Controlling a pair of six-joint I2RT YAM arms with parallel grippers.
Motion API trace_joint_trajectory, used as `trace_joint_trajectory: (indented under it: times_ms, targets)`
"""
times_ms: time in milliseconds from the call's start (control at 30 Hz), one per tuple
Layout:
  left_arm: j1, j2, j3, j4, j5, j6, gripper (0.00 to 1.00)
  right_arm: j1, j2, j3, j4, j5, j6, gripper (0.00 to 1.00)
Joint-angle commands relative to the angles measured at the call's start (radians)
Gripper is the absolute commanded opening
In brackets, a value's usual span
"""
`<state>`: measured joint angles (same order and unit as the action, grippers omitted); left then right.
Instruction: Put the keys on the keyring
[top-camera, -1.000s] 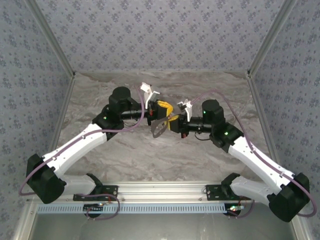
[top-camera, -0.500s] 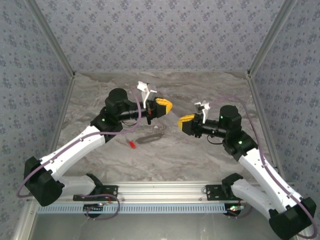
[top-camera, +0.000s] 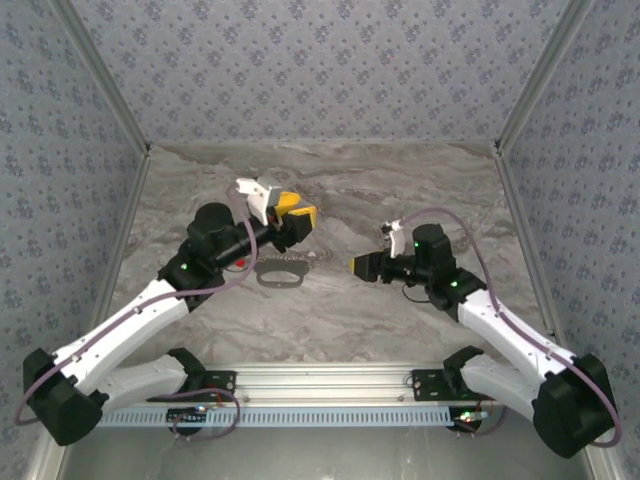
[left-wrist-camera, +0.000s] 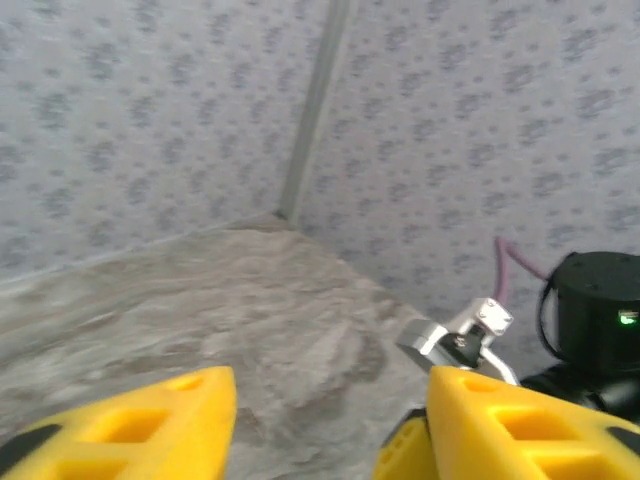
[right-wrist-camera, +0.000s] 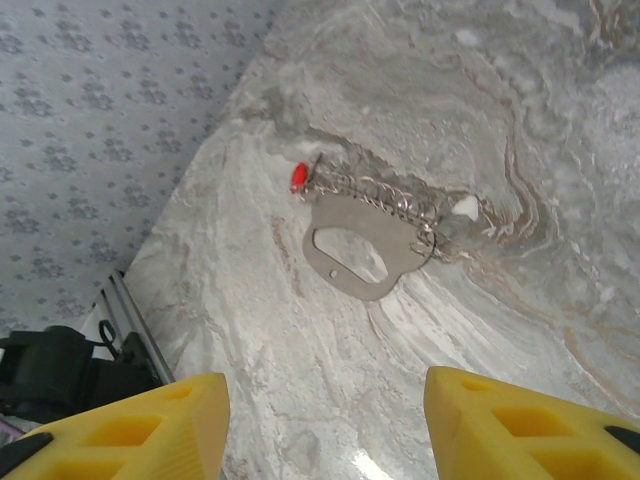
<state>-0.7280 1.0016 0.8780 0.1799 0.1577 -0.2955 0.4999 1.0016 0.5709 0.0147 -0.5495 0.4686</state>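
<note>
Near edge, 6 o'clock: both bases bolted there, bare marbled table (top-camera: 330, 325) in front of them.

Next out, the right gripper (top-camera: 363, 265). It is well above the table and points toward 9 o'clock. In its wrist view the yellow fingers (right-wrist-camera: 150, 420) stand well apart with nothing between them. It holds nothing.

At 9 o'clock from it, well apart, the keyring (top-camera: 280, 271) lies flat on the table, touched by neither gripper. In the right wrist view it reads as a flat grey loop with a large cut-out. A fine chain (right-wrist-camera: 375, 190) runs along its far edge. The key (right-wrist-camera: 298, 177) shows as a red head at the chain's 9 o'clock end, just beside the loop's corner. Whether it is truly threaded on or only lying against the chain is too small to tell.

Farther out, at 1 o'clock from the keyring, the left gripper (top-camera: 298, 213) is raised and tipped up. Its wrist camera looks at the patterned wall (left-wrist-camera: 150, 120) and the corner post (left-wrist-camera: 315, 100). Its fingers (left-wrist-camera: 140, 420) are wide apart and empty.

Judgement: the step in hand looks like clearing away, with the task at or near its end.
- Lift each gripper straight up and off, with no sweep across the chain.
- The left arm passes near the key side, so it should rise first and then retract.
- Then check from the right wrist view that the key hangs on the loop.
- If it is loose, pin the loop with one gripper and take the red head with the other.
</note>
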Motion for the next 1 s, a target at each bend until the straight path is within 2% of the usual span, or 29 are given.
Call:
trace_joint_trajectory:
  times_ms: [0,33,133,267,333,433,567,667,800,867,967]
  targets:
    - [0.041,-0.038,-0.027,-0.109,-0.245,-0.066,0.72,0.043,0.047,-0.006,0.053,0.081,0.027,0.57]
    - [0.068,-0.038,-0.026,-0.168,-0.280,-0.109,0.76,0.061,0.066,-0.005,0.058,0.103,0.031,0.57]
    - [0.175,-0.034,-0.051,-0.270,-0.283,-0.250,0.82,0.115,0.126,0.018,0.056,0.156,0.027,0.59]
    - [0.324,0.000,-0.099,-0.348,-0.211,-0.497,0.87,0.161,0.203,0.036,0.069,0.194,0.023,0.59]
    - [0.358,0.032,-0.113,-0.382,-0.195,-0.588,0.88,0.177,0.230,0.035,0.085,0.209,0.027,0.59]
    - [0.364,0.081,-0.130,-0.399,-0.202,-0.725,0.88,0.196,0.258,0.023,0.127,0.222,0.039,0.59]
    - [0.363,0.144,-0.110,-0.517,-0.258,-0.958,0.88,0.210,0.264,0.002,0.173,0.238,0.060,0.59]
    - [0.358,0.167,-0.128,-0.525,-0.293,-1.124,0.84,0.216,0.252,-0.009,0.182,0.248,0.067,0.59]
    - [0.339,0.192,-0.139,-0.543,-0.370,-1.283,0.73,0.217,0.222,-0.020,0.179,0.258,0.067,0.59]
    - [0.333,0.214,-0.131,-0.567,-0.389,-1.341,0.64,0.217,0.207,-0.021,0.162,0.262,0.057,0.60]
    - [0.327,0.250,-0.117,-0.591,-0.398,-1.390,0.61,0.217,0.198,-0.020,0.137,0.250,0.048,0.60]
